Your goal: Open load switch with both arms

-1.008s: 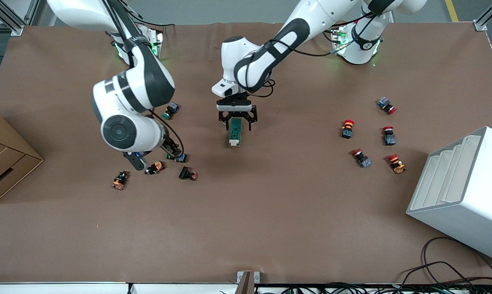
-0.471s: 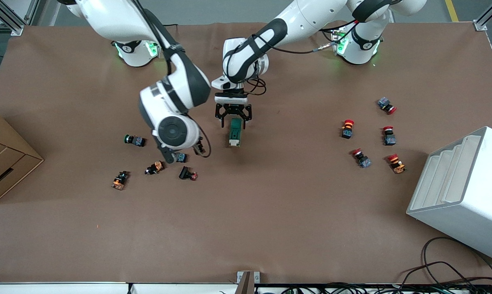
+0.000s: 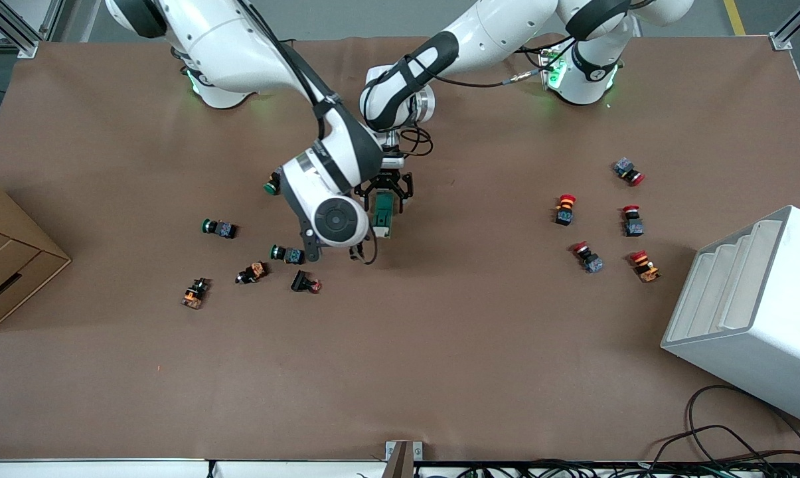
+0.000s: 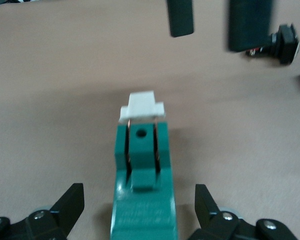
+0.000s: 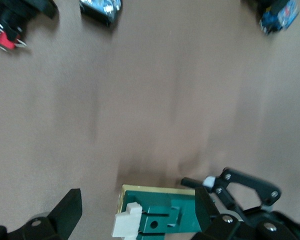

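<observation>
The small elongated green load switch (image 3: 383,214) with its white sliding piece (image 4: 142,106) lies on the brown paper-covered table (image 3: 439,345), directly under the left tool (image 3: 385,196). That black two-finger tool straddles the switch's green end with its fingers (image 4: 70,202) spread, one on each side and clear of the block; it has come down and tilted since half a second ago, and the switch has not shifted.

The right arm has swung from over the cluster of small push-buttons (image 3: 287,253) toward the switch since then. Its right tool (image 5: 140,210) now hangs over the white-piece end of the switch, fingers (image 5: 70,210) spread wide and touching nothing. A green-capped push-button (image 3: 218,228) lies apart toward the right arm's end of the table. Red-capped push-buttons (image 3: 564,208) lie toward the left arm's end, well apart from both tools.
</observation>
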Robot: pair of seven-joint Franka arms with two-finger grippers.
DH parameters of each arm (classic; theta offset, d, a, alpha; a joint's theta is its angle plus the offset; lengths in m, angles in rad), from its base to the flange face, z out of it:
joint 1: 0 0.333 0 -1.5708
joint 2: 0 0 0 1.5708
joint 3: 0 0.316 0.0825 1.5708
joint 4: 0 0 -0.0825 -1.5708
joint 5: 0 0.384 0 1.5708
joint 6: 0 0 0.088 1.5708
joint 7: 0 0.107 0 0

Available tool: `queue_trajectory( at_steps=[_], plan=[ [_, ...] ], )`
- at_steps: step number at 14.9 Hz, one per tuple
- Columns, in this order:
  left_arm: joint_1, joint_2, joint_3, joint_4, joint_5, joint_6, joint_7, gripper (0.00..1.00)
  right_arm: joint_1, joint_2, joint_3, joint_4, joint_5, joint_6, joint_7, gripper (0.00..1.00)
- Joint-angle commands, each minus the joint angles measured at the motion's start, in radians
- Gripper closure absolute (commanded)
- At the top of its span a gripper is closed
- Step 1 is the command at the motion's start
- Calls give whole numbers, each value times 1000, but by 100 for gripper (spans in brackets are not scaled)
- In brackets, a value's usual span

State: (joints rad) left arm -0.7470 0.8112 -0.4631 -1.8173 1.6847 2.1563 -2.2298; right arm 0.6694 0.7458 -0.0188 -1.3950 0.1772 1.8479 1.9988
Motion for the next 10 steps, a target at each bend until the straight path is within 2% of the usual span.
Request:
queue_trajectory(
  at_steps=[1,4,8,10],
  plan=[
    [-22,-9,8,-31,47,-22,-57,2,16,76,-3,86,19,2,98,0],
    [-19,5,9,-36,154,-27,-142,2,29,116,5,128,21,4,135,0],
    [-22,13,9,-39,164,-32,-149,2,30,139,11,129,62,2,120,0],
    [-23,26,9,-37,165,-52,-149,1,15,147,49,129,64,-1,112,0]
  ],
)
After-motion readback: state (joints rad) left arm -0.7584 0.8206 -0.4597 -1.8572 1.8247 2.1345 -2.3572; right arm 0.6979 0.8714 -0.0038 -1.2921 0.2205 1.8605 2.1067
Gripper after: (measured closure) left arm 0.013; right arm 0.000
